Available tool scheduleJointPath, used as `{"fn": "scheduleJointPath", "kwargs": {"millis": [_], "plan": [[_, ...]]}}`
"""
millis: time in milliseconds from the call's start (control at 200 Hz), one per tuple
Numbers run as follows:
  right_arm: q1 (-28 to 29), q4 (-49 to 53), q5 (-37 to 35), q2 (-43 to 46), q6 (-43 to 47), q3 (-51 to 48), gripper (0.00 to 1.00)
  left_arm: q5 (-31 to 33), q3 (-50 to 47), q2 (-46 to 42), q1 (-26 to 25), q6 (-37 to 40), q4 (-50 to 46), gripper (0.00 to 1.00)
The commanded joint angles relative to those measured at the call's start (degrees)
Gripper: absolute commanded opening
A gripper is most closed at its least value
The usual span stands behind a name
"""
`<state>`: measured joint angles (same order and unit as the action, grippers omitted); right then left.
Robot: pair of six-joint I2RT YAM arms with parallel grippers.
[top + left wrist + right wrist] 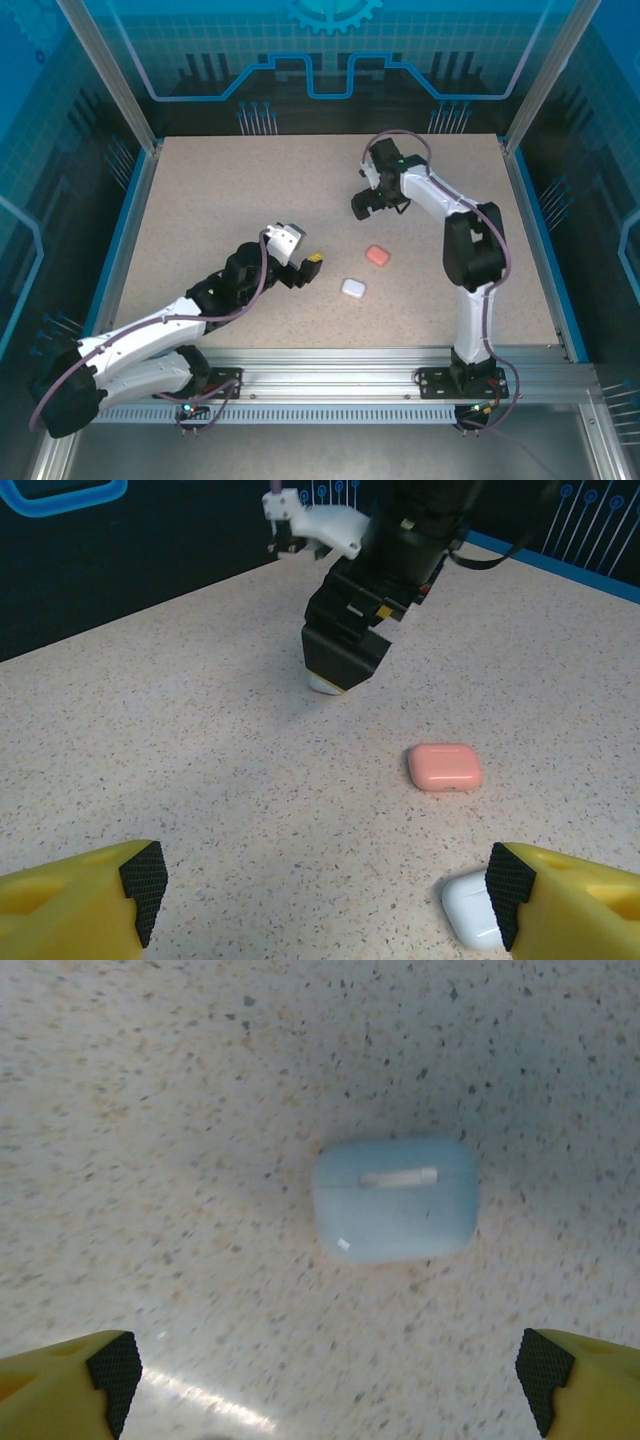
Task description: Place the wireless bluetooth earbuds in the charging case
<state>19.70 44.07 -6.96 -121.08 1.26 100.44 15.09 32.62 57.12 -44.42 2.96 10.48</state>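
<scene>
Three closed, pebble-like charging cases lie on the speckled table; the earbuds are out of view. A pale blue case [395, 1200] with a short white bar on its upper face lies directly below my right gripper [328, 1385], which hangs open above it without touching. The left wrist view shows that case [322, 684] peeking out under the right gripper [345, 650]. A pink case [377, 256] and a white case [353, 288] lie mid-table. My left gripper [325, 900] is open and empty, with the white case [468, 910] below and ahead of it and the pink case [445, 767] further ahead.
The right arm [470, 250] reaches over the table's back right. The left arm [170, 320] stretches in from the near left corner. Blue walls and aluminium posts [110, 80] enclose the table.
</scene>
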Motion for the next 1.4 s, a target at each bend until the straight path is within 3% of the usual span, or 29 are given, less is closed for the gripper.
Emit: {"fn": "scheduleJointPath", "kwargs": {"millis": [0, 400, 880, 1111, 1396], "plan": [[-0.4, 7.1, -2.4, -5.6, 4.9, 7.1, 1.0, 2.0, -0.7, -1.6, -0.1, -0.5, -1.4, 0.87], [-1.8, 17.2, -1.8, -20.2, 4.7, 24.7, 0.99, 3.3, -1.6, -3.1, 0.4, 0.3, -2.3, 0.89], [-2.2, 22.7, -1.4, -26.7, 3.7, 31.5, 0.78, 3.3, -1.6, -2.7, 0.7, 0.8, -2.1, 0.9], [-2.1, 21.4, -1.2, -24.1, 3.4, 26.9, 0.67, 3.3, -1.5, -2.8, 0.7, 0.7, -2.2, 0.9], [-3.1, 10.7, 7.9, -9.4, 0.6, 11.4, 0.63, -0.2, -3.7, -4.1, 0.7, 1.6, 2.6, 0.91]]}}
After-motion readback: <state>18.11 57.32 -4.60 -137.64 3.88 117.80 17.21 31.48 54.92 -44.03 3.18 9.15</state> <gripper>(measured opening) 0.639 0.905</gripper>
